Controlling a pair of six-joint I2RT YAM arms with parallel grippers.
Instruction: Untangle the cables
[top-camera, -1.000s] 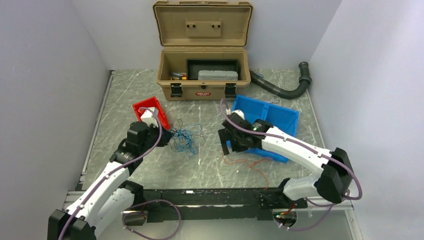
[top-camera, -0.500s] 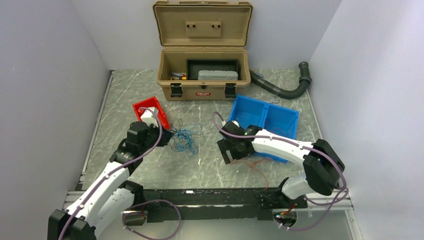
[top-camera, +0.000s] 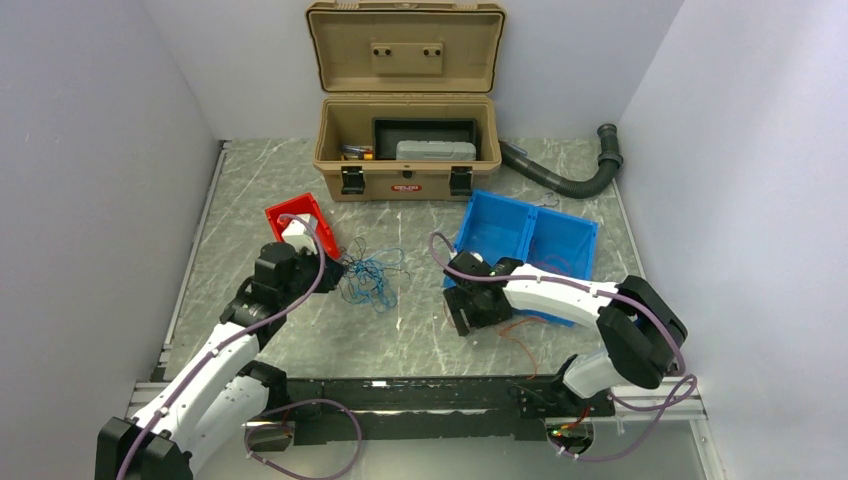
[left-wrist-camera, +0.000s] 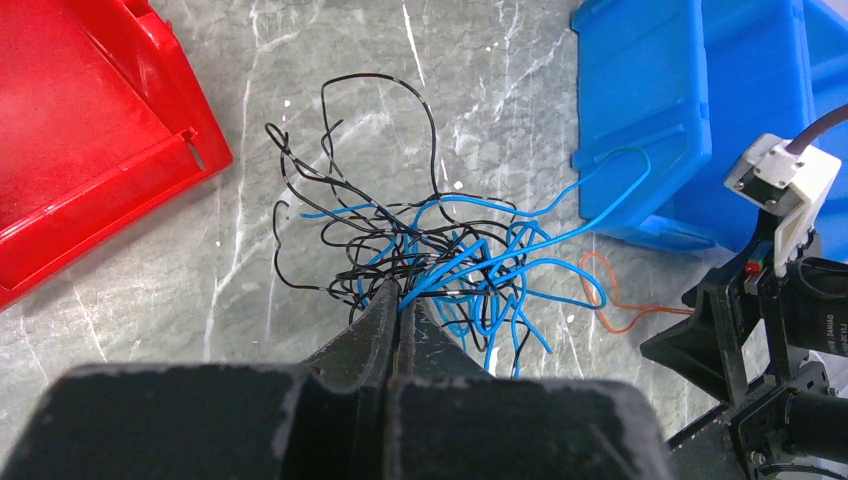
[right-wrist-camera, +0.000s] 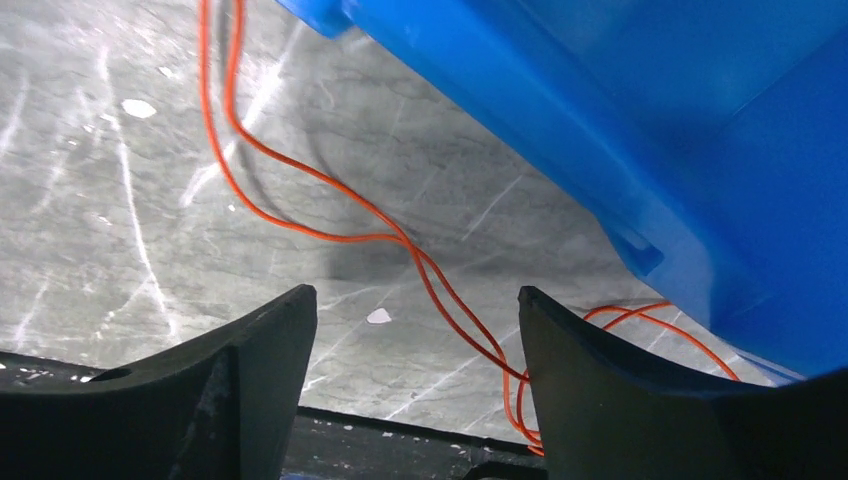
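Orange on grey stone, that was the right side's picture: one thin orange wire (right-wrist-camera: 330, 215) lay loose on the grey marbled tabletop (top-camera: 420, 340), curling along the foot of the blue plastic bin (right-wrist-camera: 640, 150), apart from the rest. The right gripper (right-wrist-camera: 415, 335) hung low over it with its fingers spread. The wire ran across the gap and touched neither finger, so nothing was held.

Over on the left, the tangle of thin blue and black wires (left-wrist-camera: 440, 260) sat on the table between the red plastic tray (left-wrist-camera: 90, 130) and that blue bin. The left gripper (left-wrist-camera: 395, 300) had its fingers pressed tight together, tips buried in the knot's near edge. A few strands looked pinched there, anchoring the bundle.

These wires looked featherlight and limp, with just enough spring to hold their curls. They would likely slide on the smooth stone, slip from a loose pinch, and drag the whole clump or cinch the knot under a hard tug.

The orange one was best taken on the run lying flat between the open fingers. For the tangle, a free outlier seemed the place to take hold: the black loop (left-wrist-camera: 400, 90) arching off the far side, or the long blue strand (left-wrist-camera: 600, 165) reaching toward the bin.
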